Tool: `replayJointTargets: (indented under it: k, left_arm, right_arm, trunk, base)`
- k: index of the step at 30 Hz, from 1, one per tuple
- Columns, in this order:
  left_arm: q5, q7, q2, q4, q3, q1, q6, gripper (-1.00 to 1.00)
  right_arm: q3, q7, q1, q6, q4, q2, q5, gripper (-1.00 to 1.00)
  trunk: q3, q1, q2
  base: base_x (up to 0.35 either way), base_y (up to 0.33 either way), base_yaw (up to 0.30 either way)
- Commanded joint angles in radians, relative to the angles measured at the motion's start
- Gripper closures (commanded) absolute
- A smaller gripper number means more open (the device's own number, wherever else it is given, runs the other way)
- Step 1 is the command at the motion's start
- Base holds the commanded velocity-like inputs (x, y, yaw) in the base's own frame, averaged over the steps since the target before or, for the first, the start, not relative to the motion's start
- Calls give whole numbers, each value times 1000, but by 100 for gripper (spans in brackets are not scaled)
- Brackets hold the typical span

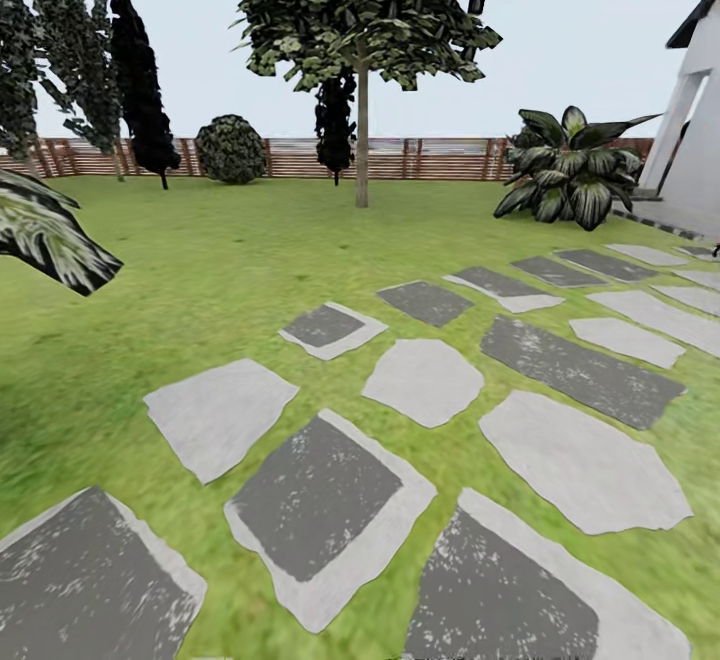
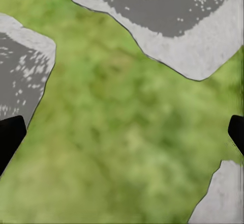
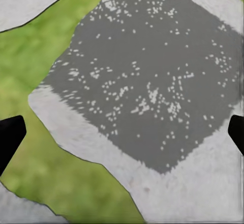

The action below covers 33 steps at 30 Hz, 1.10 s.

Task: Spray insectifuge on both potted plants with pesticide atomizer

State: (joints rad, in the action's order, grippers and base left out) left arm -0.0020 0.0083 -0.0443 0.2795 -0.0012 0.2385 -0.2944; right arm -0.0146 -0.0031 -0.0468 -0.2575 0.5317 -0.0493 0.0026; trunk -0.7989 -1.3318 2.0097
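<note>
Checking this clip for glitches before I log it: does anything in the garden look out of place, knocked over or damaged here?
Nothing stands out. The stepping stones lie flat in the lawn, the fence runs level, and the tree and broad-leaved plant stand upright. Both grippers, left and right, hang open over the ground.

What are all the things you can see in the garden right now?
Lawn: one, green, all around the stones.
Paving stones: many, pale grey and dark grey, crossing the grass from near to far right.
Fence: one, brown slats, along the far edge.
Tall leafy tree: one, dark green, middle back.
Dark narrow trees: several, by the fence.
Round bush: one, dark green, at the fence.
Broad-leaved plant: one, dark green and pale, far right.
White building: one, right edge.
Left gripper: fingertips black, open, over grass.
Right gripper: fingertips black, open, over a stone.
</note>
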Motion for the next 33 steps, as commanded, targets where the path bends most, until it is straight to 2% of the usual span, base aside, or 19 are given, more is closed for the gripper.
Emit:
replayJointTargets:
  k: [1, 12, 16, 33]
  left_arm:
    - [0, 1, 0, 0, 0, 0, -3, -100]
    - [0, 1, 0, 0, 2, 0, -3, -100]
    - [0, 1, 0, 0, 3, 1, -3, -100]
    - [0, 1, 0, 0, 3, 0, -3, -100]
  right_arm:
    - [-1, 0, -1, -3, -1, 0, 0, -100]
    - [-1, -1, -1, -3, -1, 0, 0, -100]
    - [-1, -1, -1, -3, -1, 0, 0, -100]
    - [-1, -1, -1, -3, -1, 0, 0, -100]
  trunk:
    - [-1, 0, 0]
    - [-6, 0, 0]
    - [-20, -15, 28]
    - [-19, -15, 28]
  base:
    - [0, 0, -283]
    - [0, 0, -283]
    - [0, 0, -283]
    - [0, 0, -297]
